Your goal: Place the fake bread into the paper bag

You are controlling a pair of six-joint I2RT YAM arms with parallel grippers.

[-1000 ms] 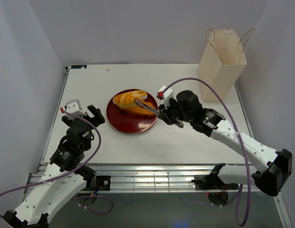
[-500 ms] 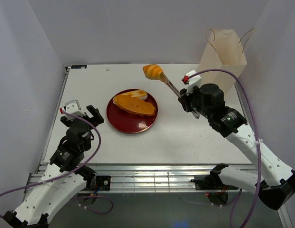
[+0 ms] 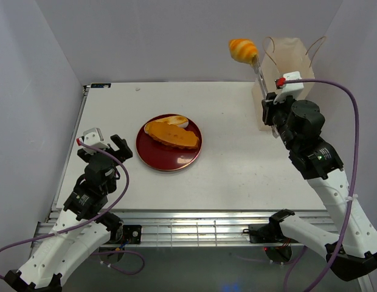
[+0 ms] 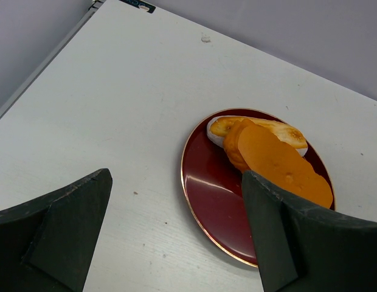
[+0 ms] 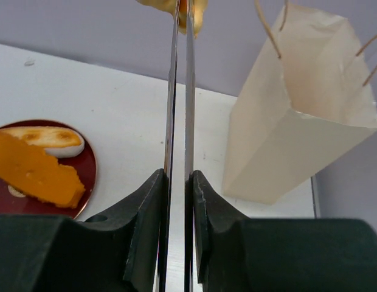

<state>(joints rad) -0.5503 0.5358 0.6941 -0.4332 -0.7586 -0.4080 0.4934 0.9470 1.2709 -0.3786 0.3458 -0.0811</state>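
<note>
Carry step: croissant aloft, just left of paper bag.
Right fingers clamp tongs pinching it; left fingers spread, empty. Next: shift right over bag, release.

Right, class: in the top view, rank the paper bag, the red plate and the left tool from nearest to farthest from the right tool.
1. paper bag: directly beside the right tool, far right.
2. red plate: mid-table, to its left.
3. left tool: near left, past the plate.
</note>
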